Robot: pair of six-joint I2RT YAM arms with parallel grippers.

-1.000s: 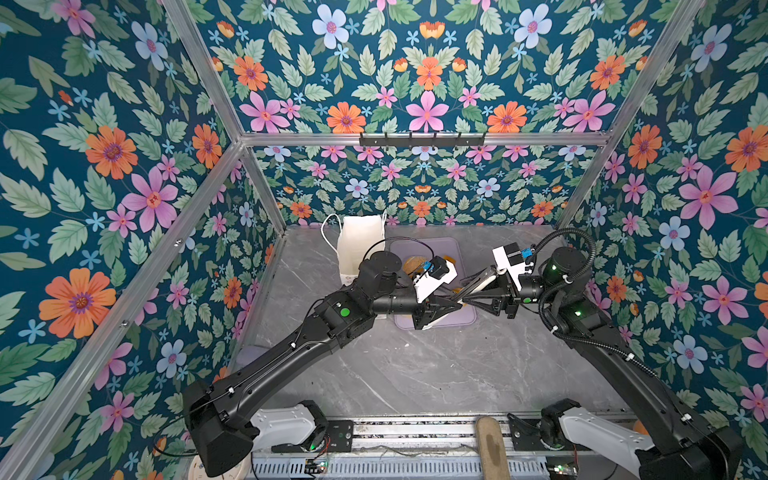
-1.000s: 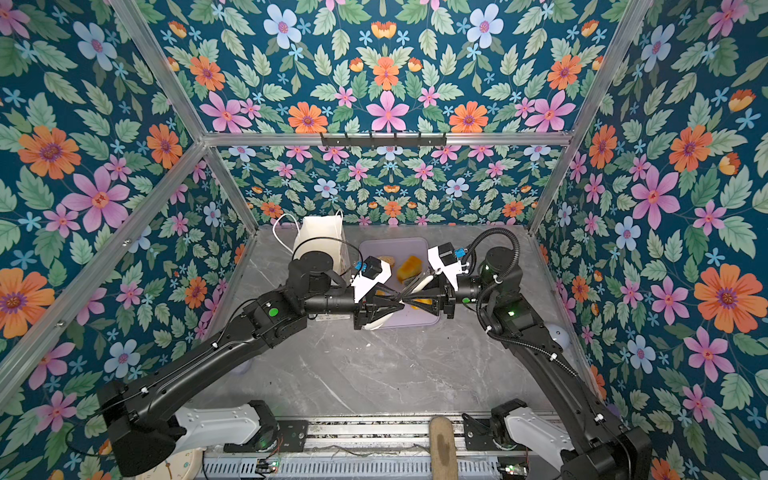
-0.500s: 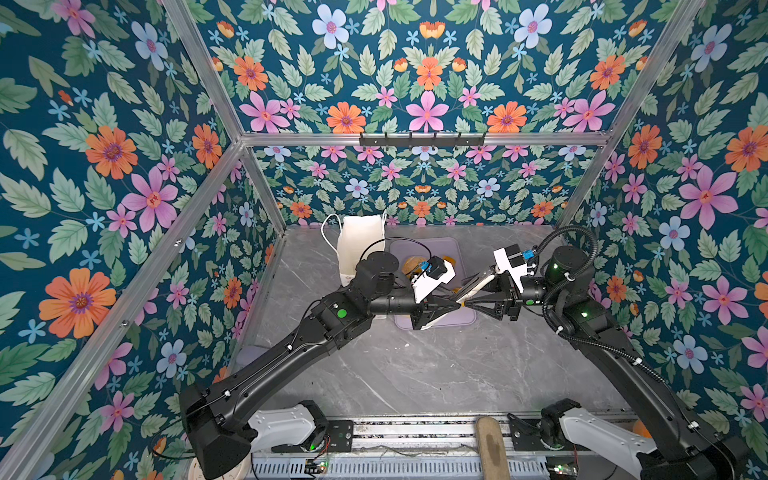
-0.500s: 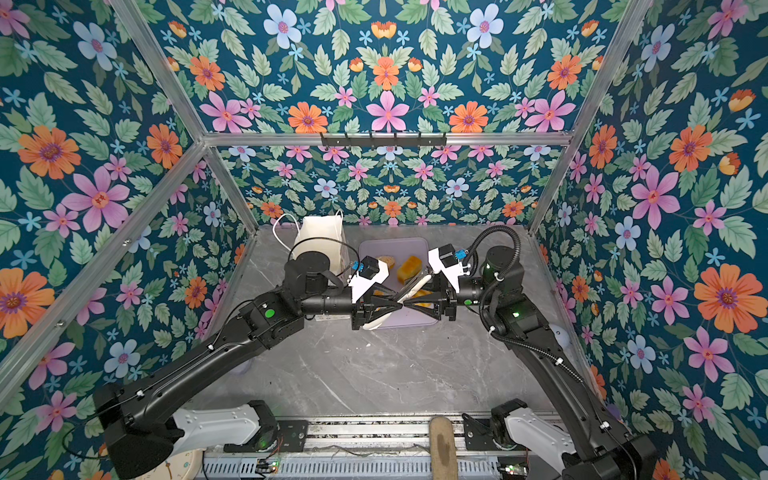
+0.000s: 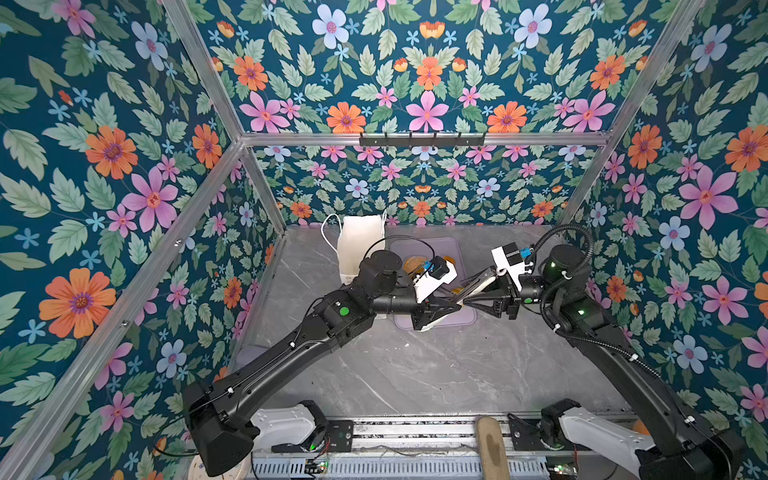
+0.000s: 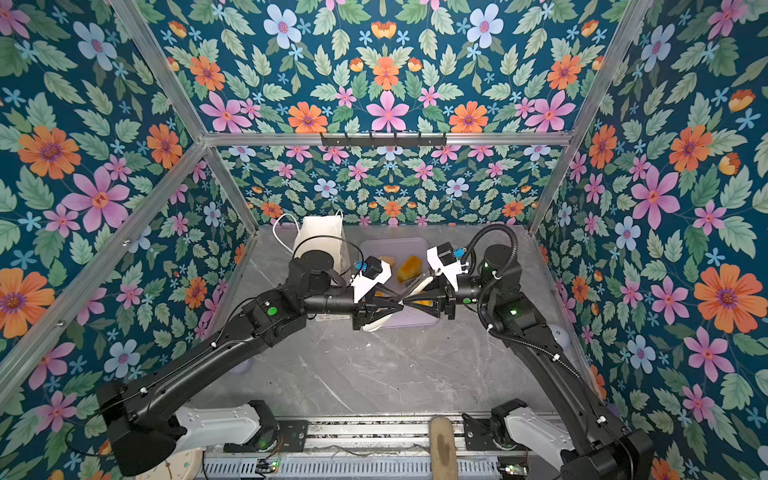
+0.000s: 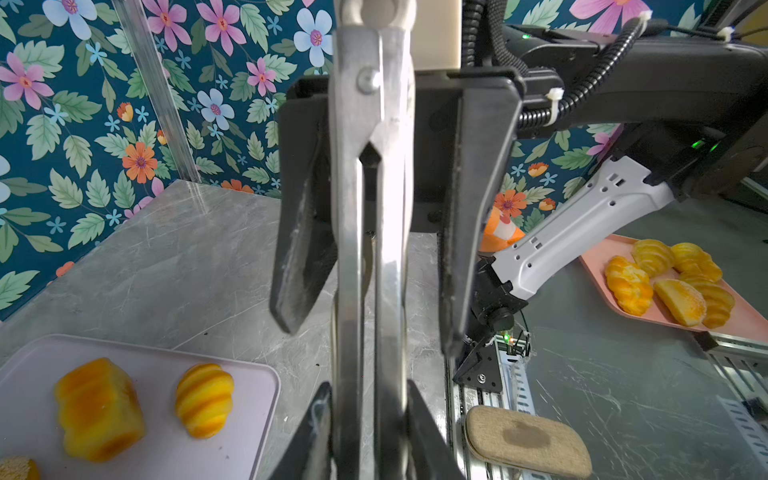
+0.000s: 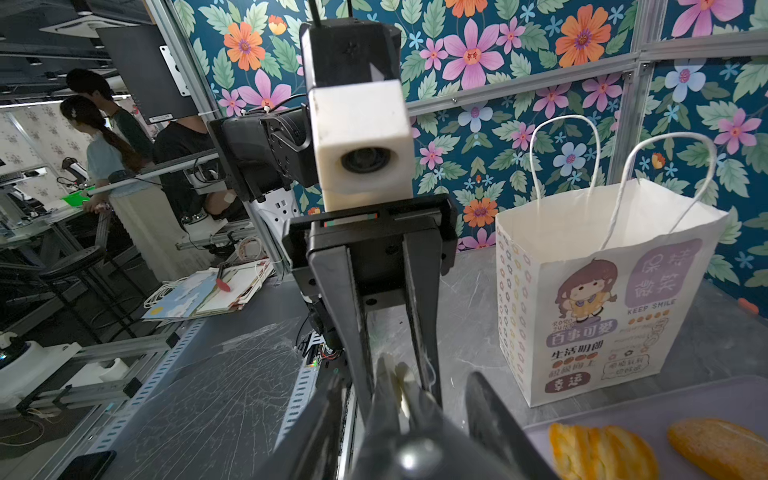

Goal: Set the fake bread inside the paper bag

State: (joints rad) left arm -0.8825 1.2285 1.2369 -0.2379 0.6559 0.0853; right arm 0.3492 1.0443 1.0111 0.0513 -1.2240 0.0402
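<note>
My left gripper [image 7: 368, 415] is shut on a pair of metal tongs [image 7: 365, 249] that point at my right gripper [image 8: 403, 419]. The right one is open, a finger on each side of the tongs' riveted end and clear of it. In both top views the two grippers meet tip to tip above a lilac tray [image 5: 432, 245], left [image 6: 397, 304] and right [image 6: 409, 303]. On the tray lie the fake bread pieces: a blocky loaf [image 7: 99, 411], a striped bun [image 7: 203, 401] and a seeded roll [image 7: 18, 467]. The white paper bag [image 8: 602, 291] stands upright and open beside the tray [image 5: 359, 241].
A brown oval pad [image 5: 492, 449] lies on the front rail. Outside the cell, the left wrist view shows a pink tray [image 7: 748, 320] with more toy breads. Flowered walls close the grey marble table [image 5: 415, 374] on three sides.
Both arms keep nearly the same tip-to-tip pose over the tray. The right arm has shifted only slightly, and the left gripper still holds the tongs.
</note>
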